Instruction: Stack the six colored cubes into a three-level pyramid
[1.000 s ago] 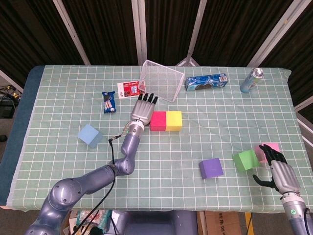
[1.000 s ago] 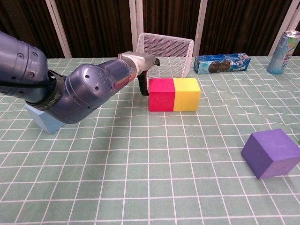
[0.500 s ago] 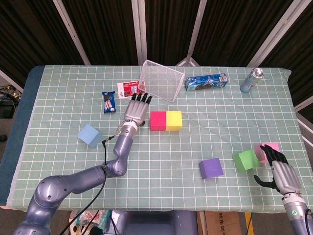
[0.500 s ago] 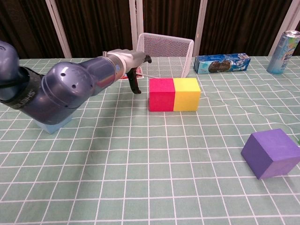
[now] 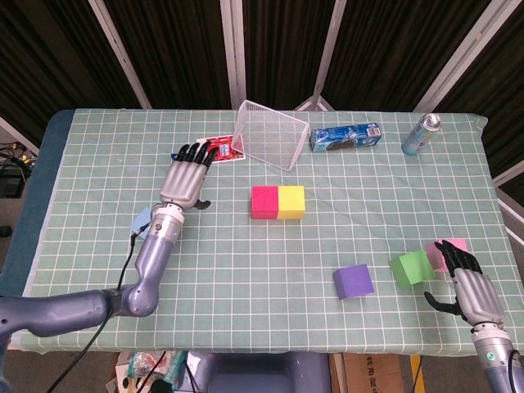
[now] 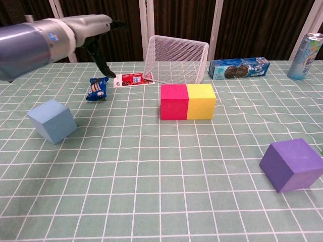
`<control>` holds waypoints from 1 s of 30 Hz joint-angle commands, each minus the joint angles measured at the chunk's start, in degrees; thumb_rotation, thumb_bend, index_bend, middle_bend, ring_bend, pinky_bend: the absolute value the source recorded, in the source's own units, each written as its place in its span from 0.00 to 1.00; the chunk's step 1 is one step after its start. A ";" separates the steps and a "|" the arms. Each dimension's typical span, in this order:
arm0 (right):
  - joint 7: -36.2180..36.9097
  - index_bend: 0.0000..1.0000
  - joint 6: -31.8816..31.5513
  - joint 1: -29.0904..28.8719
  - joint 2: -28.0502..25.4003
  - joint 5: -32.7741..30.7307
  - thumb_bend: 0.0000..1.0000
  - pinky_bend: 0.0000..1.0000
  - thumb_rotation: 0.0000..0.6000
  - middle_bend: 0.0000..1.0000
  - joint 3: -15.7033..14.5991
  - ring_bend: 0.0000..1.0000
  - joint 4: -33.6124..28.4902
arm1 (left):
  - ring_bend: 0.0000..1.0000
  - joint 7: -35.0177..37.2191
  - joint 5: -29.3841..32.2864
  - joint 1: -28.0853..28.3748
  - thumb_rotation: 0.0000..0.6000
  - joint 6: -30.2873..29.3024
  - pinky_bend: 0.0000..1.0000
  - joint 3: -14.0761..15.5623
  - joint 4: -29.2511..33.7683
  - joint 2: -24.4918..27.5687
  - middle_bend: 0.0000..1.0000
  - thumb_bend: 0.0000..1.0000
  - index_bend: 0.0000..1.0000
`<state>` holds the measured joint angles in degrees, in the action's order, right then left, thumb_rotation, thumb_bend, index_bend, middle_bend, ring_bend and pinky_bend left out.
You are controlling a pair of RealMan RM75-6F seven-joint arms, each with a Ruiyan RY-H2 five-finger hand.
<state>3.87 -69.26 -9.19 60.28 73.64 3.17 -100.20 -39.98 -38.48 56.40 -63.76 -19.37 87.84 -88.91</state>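
Your left hand (image 5: 186, 178) hovers empty with fingers spread, left of the touching red cube (image 5: 264, 202) and yellow cube (image 5: 291, 202). Your right hand (image 5: 469, 286), fingers apart, holds nothing near the green cube (image 5: 411, 268) and pink cube (image 5: 452, 248).

Wire basket (image 5: 270, 133), can (image 5: 421, 133), snack packets (image 5: 345, 137)

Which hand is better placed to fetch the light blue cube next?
The left hand: it hovers open a little past the light blue cube on the table's left side, while the right hand sits far off beside the green cube.
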 commanded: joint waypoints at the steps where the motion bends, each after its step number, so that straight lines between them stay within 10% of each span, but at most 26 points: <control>1: -0.62 0.00 -0.75 0.13 0.40 0.40 0.30 0.00 1.00 0.00 0.10 0.00 0.19 | 0.00 3.92 -6.78 -10.25 1.00 -11.08 0.00 4.79 15.97 9.57 0.00 0.13 0.00; 12: -2.93 0.00 -5.20 0.01 1.96 4.95 0.30 0.00 1.00 0.00 0.99 0.00 -0.40 | 0.00 9.27 -23.10 -25.64 1.00 -25.70 0.00 16.77 30.13 18.41 0.00 0.11 0.00; 30: -19.86 0.00 11.53 -10.47 0.97 7.35 0.29 0.00 1.00 0.00 -2.28 0.00 -11.43 | 0.00 14.87 -27.07 -30.50 1.00 -24.45 0.00 14.60 31.79 23.14 0.00 0.11 0.00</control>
<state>-14.05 -59.94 -18.21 60.20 80.65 2.10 -110.79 -25.22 -65.55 25.98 -88.29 -4.65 119.63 -65.84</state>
